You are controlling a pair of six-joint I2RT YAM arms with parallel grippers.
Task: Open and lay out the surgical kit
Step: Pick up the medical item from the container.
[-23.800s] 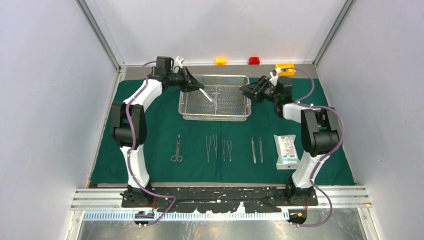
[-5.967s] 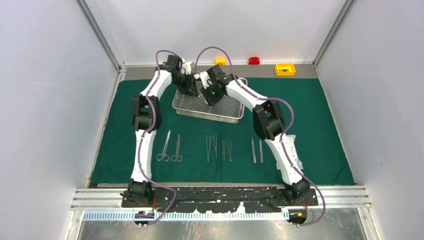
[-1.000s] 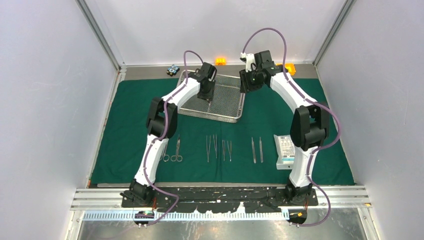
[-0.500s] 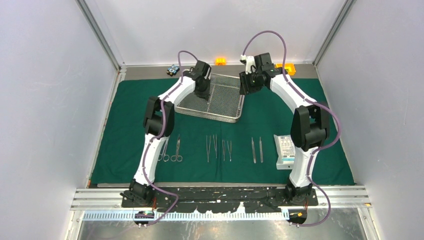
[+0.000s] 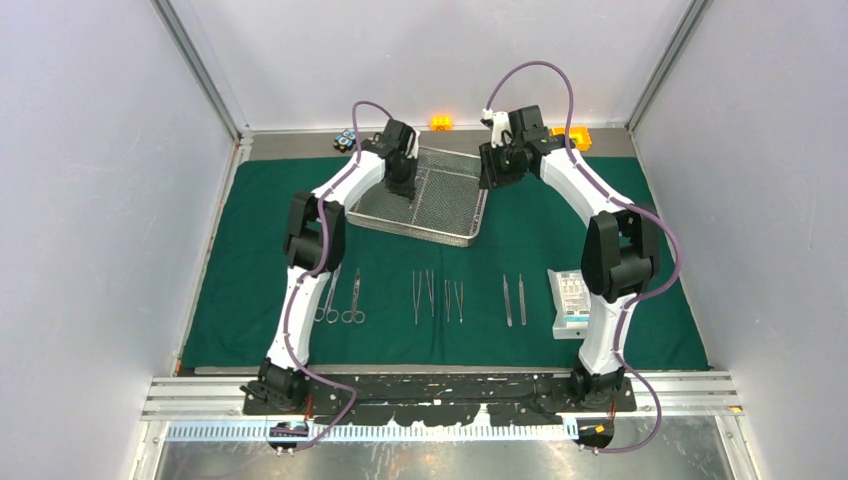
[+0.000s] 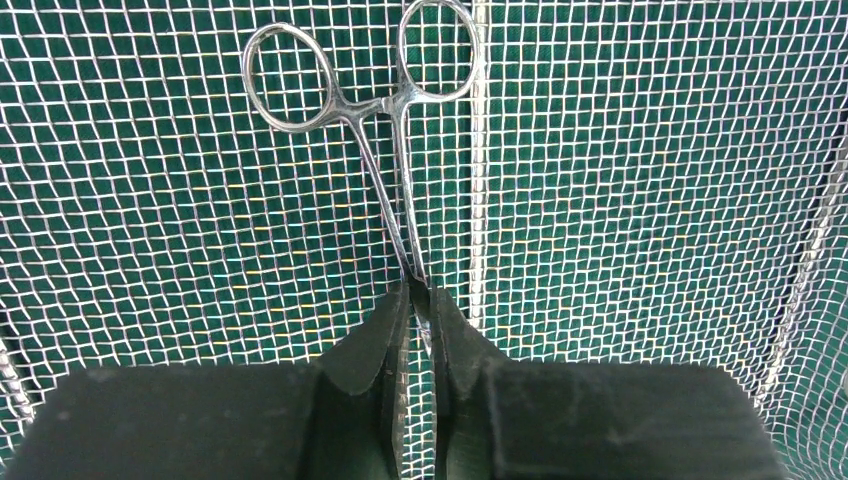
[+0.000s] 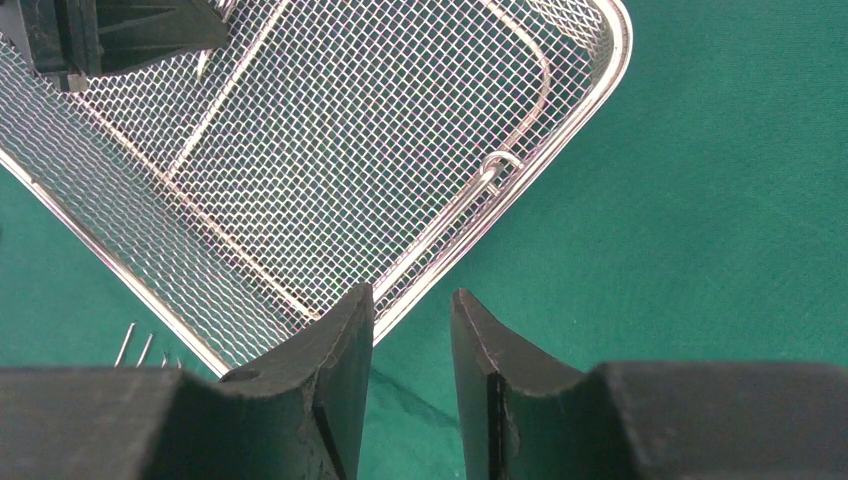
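Observation:
The steel wire-mesh tray (image 5: pixel 415 231) sits skewed at the back of the dark green drape (image 5: pixel 260 250). My left gripper (image 5: pixel 405 190) is inside the tray, shut on the tips of ring-handled silver forceps (image 6: pixel 395 150), whose handles point away over the mesh (image 6: pixel 650 150); the fingertips (image 6: pixel 420 290) pinch the blades. My right gripper (image 5: pixel 490 178) is open and empty, hovering over the drape (image 7: pixel 700 200) just outside the tray's right rim (image 7: pixel 560 130), its jaws (image 7: pixel 412 300) a small gap apart. The flat white pouch (image 5: pixel 573 302) lies at the front right.
Two scissor-handled instruments (image 5: pixel 340 298), several tweezers (image 5: pixel 438 296) and two more (image 5: pixel 514 299) lie in a row on the drape's front half. An orange block (image 5: pixel 440 122), a small dark object (image 5: pixel 347 138) and the yellow box (image 5: pixel 578 134) sit at the back edge.
My left gripper has moved a little toward the front inside the tray, and the tray has turned slightly. The right arm has barely moved.

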